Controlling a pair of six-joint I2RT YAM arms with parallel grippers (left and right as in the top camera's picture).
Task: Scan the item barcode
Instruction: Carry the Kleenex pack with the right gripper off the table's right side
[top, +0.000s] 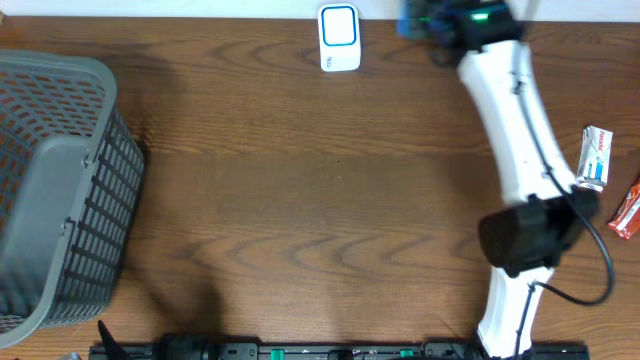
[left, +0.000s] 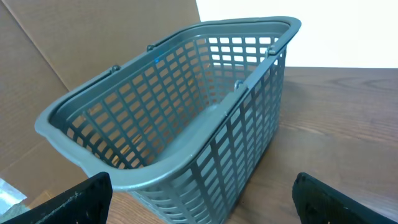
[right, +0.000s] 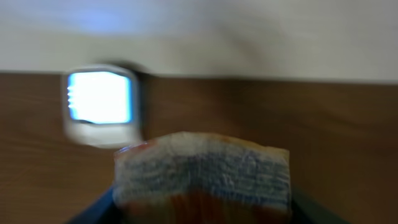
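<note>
**Packet held up near the scanner**

From above, the right arm (top: 510, 110) reaches to the far edge of the worktop (top: 300, 200). Its end is only a blur just right of the white scanner (top: 340, 38). The right wrist view alone shows the right fingers (right: 303, 210) gripping a blurred packet (right: 202, 171), with the lit scanner ahead on the left. The left wrist view shows the left fingers (left: 87, 196) spread wide before a grey basket (left: 249, 143).

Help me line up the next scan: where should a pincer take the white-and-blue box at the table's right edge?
Probably across its long sides, mid-length, from straight above: the white-and-blue box lies flat, long and narrow, the red packet apart from it.
</note>
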